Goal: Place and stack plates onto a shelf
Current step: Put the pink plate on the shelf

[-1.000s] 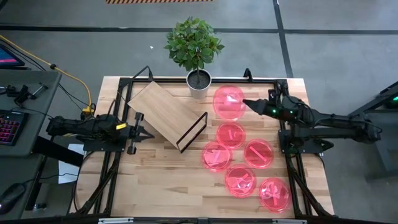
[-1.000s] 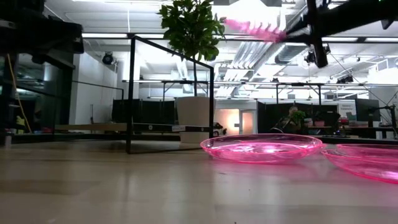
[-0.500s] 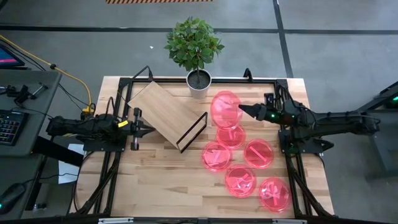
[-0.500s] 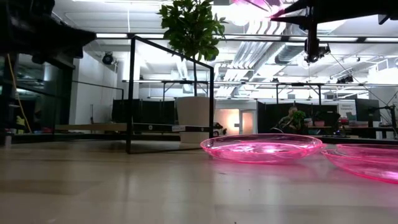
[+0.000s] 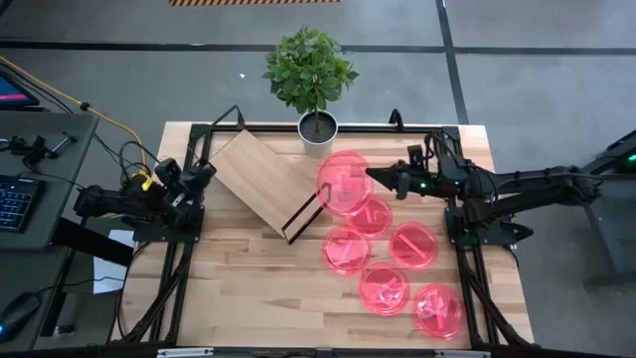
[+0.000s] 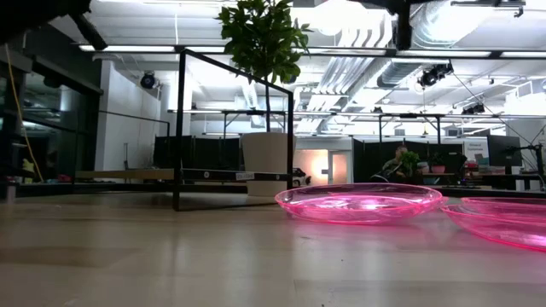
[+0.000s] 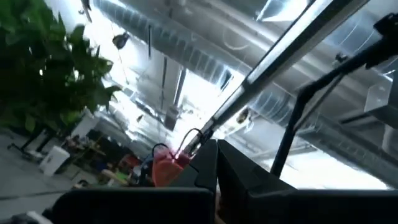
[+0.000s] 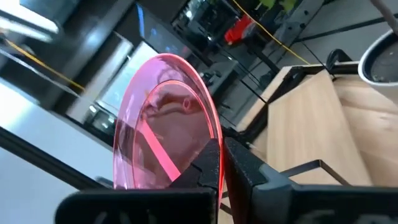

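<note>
Broadly, the slatted tabletop (image 5: 248, 288) carries everything, and on it the shelf (image 5: 260, 179) lies askew, its long axis running diagonally from the far left corner down toward the table's middle, with the black wire leg (image 5: 306, 211) at its nearer end. A potted plant (image 5: 312, 75) stands at the far edge, just beside the shelf. The right arm reaches in from the right, and the right gripper (image 5: 380, 179) has its jaws pinched on the rim of one pink plate (image 5: 344, 182), held in the air next to the shelf's leg end; in the right wrist view that plate (image 8: 163, 121) is tipped up on edge, its face turned toward the board. Five more plates (image 5: 390, 261) lie flat in a loose cluster on the right half of the table. The left gripper (image 5: 187, 179) waits at the left edge; its jaws are closed.
</note>
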You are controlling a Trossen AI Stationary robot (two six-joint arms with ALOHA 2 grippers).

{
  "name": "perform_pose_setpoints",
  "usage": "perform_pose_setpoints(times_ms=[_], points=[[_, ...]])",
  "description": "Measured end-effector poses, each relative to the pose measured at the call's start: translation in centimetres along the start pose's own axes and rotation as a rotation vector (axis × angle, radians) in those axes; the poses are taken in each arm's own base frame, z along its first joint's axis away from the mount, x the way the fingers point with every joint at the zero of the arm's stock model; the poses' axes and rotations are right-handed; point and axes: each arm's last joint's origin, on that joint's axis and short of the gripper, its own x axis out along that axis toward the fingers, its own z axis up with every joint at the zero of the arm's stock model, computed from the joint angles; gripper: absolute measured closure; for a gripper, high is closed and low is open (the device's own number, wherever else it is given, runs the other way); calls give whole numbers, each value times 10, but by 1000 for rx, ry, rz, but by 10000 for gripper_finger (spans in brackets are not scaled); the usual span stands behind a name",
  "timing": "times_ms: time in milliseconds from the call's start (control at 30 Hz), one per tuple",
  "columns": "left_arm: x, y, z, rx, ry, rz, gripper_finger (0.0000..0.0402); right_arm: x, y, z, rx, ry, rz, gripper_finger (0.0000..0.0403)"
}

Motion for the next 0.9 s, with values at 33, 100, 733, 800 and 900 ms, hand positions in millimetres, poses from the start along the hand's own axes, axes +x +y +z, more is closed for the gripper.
perform_pose_setpoints(times_ms=[33,100,733,800,900], points=[[0,0,1,-9,-13,20,402,3,4,2,-20,14,-12,403],[0,2,1,-83,-29,71,402,9,11,6,-51,38,-38,403],[115,-20,-12,-174,562,520,244,61,44,23,-269,171,-293,403],[120,-18,-17,-241,564,553,221,64,41,21,-274,170,-314,403],[125,-13,-26,-325,567,594,196,69,38,17,-264,177,-331,403]])
